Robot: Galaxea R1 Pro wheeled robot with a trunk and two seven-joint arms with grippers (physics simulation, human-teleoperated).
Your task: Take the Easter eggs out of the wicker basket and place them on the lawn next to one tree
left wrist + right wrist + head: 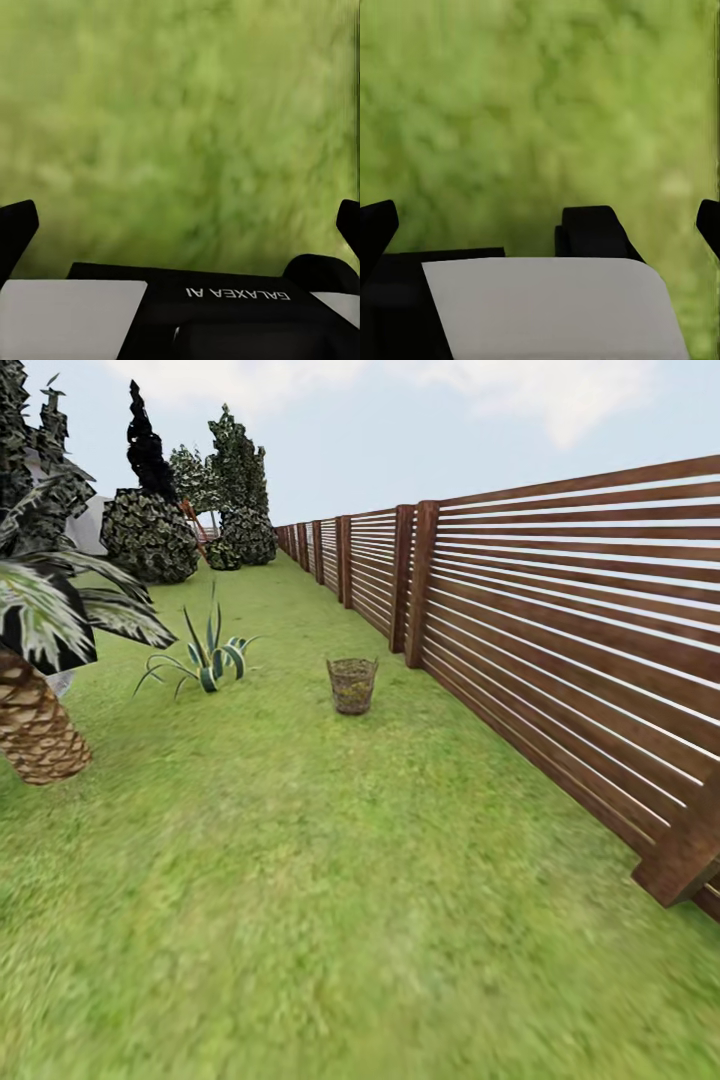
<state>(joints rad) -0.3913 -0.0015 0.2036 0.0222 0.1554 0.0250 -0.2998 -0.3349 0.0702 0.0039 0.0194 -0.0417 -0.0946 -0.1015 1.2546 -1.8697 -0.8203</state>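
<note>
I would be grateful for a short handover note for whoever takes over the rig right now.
Left gripper: open, empty, over grass.
Right gripper: open, empty, over grass.
The wicker basket stands upright on the lawn ahead, near the slat fence. Yellowish patches show through its weave, but the eggs cannot be counted from here.
Done: nothing; the robot is well short of the basket.
Left: drive up, lift out all three eggs, set them beside one tree. A palm is nearest; other trees stand far back.

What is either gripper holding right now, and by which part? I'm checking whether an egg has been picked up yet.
Nothing. The left gripper and right gripper are both open over bare lawn; the wicker basket stands far ahead.
</note>
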